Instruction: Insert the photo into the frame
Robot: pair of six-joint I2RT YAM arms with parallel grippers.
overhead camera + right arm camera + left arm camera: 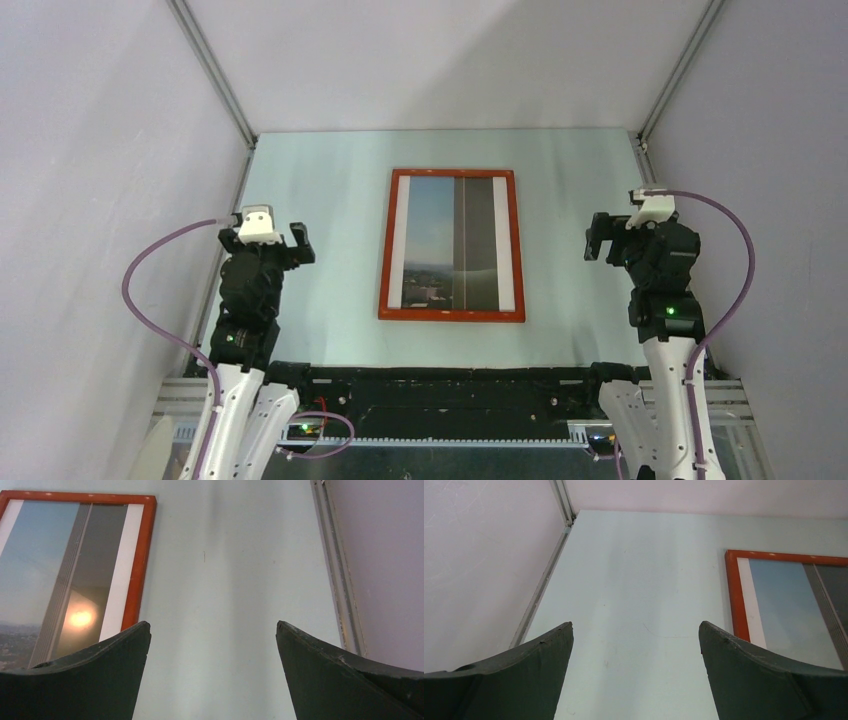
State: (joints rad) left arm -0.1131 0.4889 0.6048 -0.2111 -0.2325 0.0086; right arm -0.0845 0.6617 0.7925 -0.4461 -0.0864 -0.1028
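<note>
The photo (452,243) lies inside the frame (386,245), mid-bench (330,200) (seemingly seated). Left gripper (635,630) at nine o'clock, right gripper (213,627) at three, both wide, empty; best stay clear, disturbing nothing.

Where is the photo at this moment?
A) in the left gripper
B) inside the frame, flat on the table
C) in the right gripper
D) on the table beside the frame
B: the photo fills the frame on the table; the left gripper and right gripper stand open, empty, apart from it.
</note>
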